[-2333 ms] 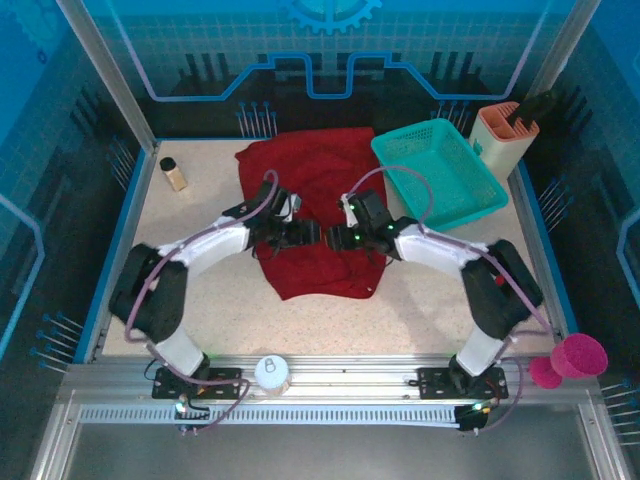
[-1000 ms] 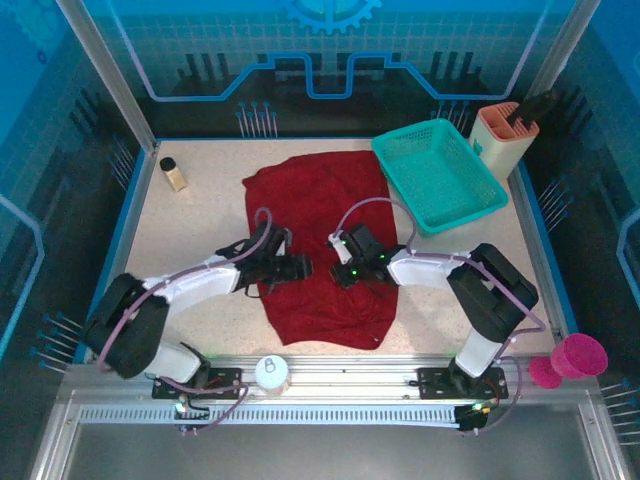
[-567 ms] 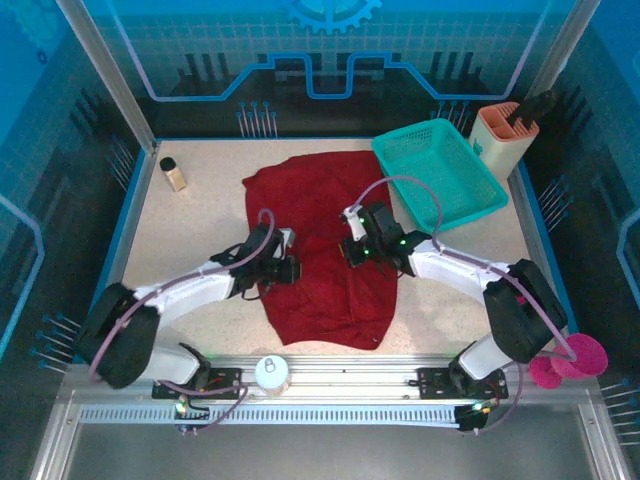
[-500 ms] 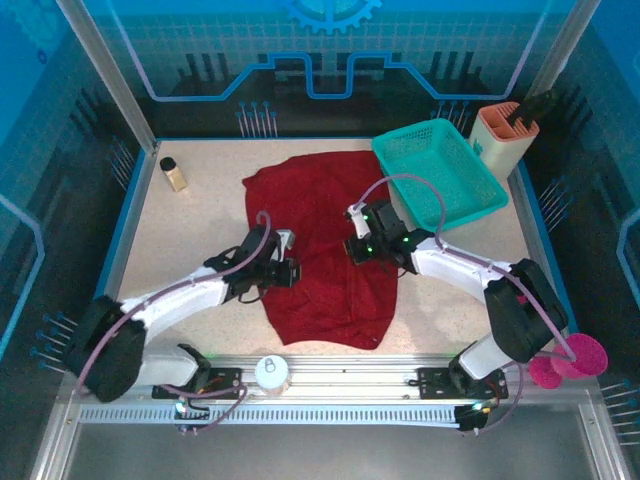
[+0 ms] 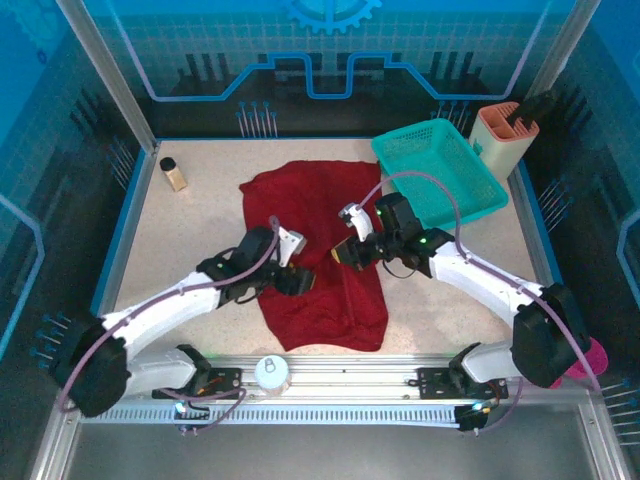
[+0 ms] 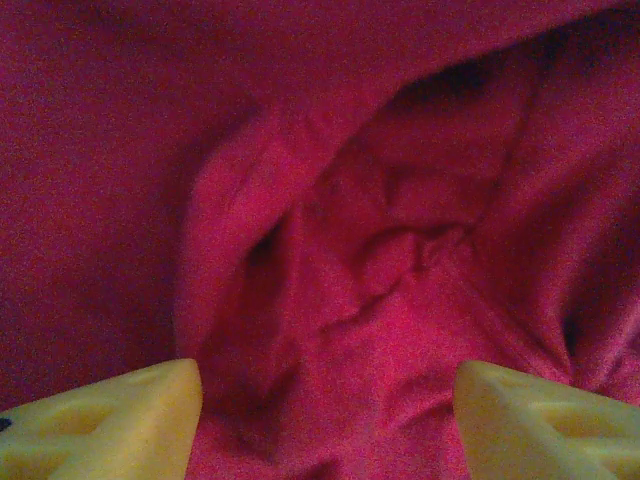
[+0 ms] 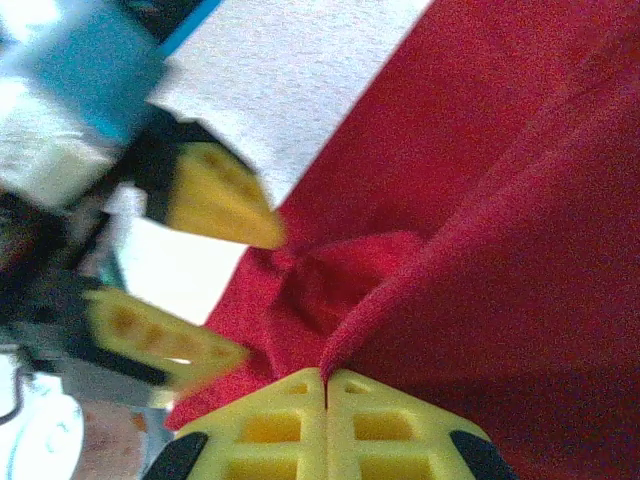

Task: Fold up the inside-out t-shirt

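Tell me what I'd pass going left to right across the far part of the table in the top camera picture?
small bottle → dark red t-shirt → teal basket → peach holder

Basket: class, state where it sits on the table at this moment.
In the top view the basket sits at the table's far right, just right of the t-shirt and beside the orange holder.

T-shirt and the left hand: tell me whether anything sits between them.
Nothing visible does. The left hand is open, with only red cloth of the t-shirt between and ahead of its fingers. The right hand is shut on a fold of the t-shirt nearby, apart from the left hand and outside that gap.
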`<state>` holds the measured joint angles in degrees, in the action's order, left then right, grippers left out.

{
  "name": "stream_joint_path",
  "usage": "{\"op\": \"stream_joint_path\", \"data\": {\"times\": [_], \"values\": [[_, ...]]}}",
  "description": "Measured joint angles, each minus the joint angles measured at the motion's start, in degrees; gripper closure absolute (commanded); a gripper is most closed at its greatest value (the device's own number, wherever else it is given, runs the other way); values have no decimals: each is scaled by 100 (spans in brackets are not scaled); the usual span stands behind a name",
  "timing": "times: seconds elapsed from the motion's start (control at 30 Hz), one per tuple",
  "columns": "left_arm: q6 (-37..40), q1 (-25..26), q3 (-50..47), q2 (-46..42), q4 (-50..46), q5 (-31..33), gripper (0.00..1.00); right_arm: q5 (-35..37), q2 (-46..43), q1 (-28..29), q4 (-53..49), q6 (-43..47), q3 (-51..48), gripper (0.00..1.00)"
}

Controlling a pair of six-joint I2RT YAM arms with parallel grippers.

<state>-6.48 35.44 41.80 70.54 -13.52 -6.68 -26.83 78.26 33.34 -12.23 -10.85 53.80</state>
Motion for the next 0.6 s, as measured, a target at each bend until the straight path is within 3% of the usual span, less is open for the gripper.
{"op": "stream_joint_path", "data": {"times": [0.13, 0.2, 0.27, 0.37, 0.6], "values": [[632, 0, 280, 680, 487, -20, 28, -374, -160, -20, -94, 2, 59, 100], [885, 0, 321, 903, 730, -20, 34, -461, -188, -85, -129, 2, 92, 100], [1115, 0, 372, 1099, 909, -7, 52, -505, -190, -181, -133, -2, 94, 100], [1403, -2, 450, 1355, 1211, 90, 98, -498, -190, -308, -205, 0, 98, 100], [1790, -7, 702, 1082, 820, -555, 100, 640, -133, -402, -590, 94, 146, 100]]}}
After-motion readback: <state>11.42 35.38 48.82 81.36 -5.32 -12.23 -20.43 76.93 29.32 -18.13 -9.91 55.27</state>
